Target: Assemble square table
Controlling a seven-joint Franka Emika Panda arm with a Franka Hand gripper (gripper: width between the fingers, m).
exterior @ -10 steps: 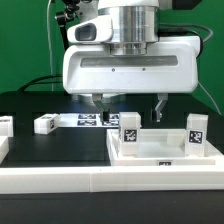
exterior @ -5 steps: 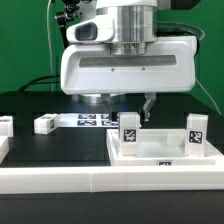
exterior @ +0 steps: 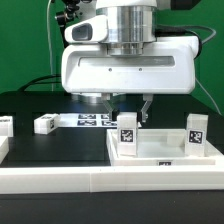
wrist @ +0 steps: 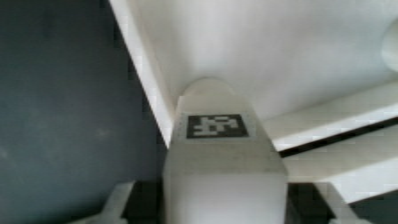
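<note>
Near tabletop (exterior: 160,146) edge, claw (exterior: 128,106) clamped on upright leg (exterior: 128,131); second leg (exterior: 195,131) well apart.

The leg (wrist: 222,160) is blurred and cut off at the wrist view's edge.

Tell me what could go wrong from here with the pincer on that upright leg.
The pincer grips the upright leg near its top only; it could tilt or slip if twisted.
Nothing visibly clamps the tabletop, so turning the leg may drag it.
The second upright leg stands close on the exterior view's right; a sideways move might knock it.
</note>
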